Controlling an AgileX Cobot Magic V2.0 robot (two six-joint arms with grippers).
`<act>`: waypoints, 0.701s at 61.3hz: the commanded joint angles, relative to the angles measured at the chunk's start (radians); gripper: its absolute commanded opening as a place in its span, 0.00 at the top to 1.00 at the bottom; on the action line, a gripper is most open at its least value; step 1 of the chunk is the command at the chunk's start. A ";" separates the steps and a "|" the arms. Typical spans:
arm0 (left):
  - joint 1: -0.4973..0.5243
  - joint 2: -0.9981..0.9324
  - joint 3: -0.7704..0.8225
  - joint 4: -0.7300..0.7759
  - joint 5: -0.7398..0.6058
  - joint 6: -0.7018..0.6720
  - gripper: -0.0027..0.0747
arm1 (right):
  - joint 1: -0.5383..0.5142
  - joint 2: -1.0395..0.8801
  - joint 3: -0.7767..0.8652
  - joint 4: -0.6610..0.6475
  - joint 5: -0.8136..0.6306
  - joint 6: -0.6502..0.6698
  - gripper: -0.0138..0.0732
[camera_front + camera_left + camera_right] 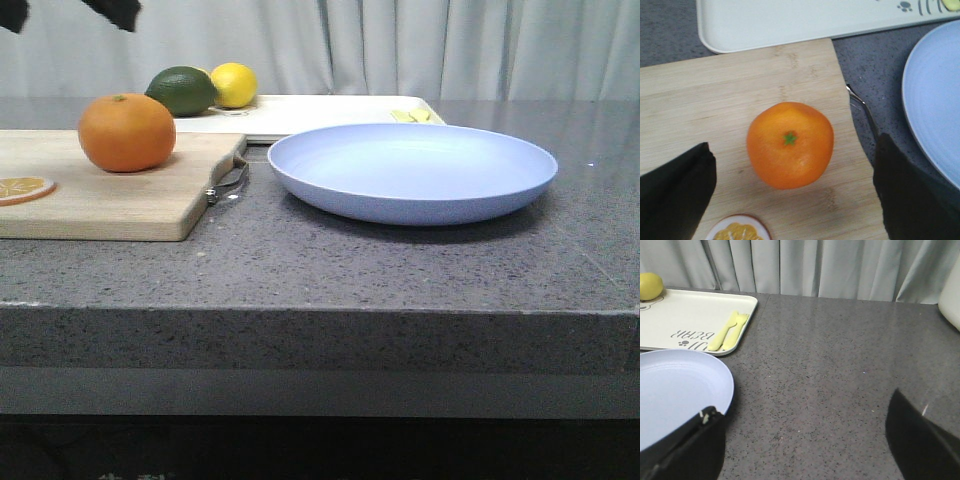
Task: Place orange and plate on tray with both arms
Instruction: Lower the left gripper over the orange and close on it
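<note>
The orange sits on a wooden cutting board at the left. In the left wrist view the orange lies between and below my spread black fingers. My left gripper hangs open above it, apart from it. The lavender-blue plate lies on the counter to the right of the board. The cream-white tray lies behind both. My right gripper is open over bare counter, one finger at the plate's right rim; it does not show in the front view.
A green lime and a yellow lemon sit on the tray's left end, with a yellow fork and spoon at its right end. A dried orange slice lies on the board. A white object stands at far right.
</note>
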 commanded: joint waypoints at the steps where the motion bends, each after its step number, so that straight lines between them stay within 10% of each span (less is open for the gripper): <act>1: -0.014 0.056 -0.116 0.000 0.018 0.008 0.18 | -0.003 0.013 -0.035 0.000 -0.081 -0.001 0.09; 43: -0.012 0.284 -0.237 0.047 0.137 0.009 0.23 | -0.003 0.013 -0.035 0.000 -0.081 -0.001 0.09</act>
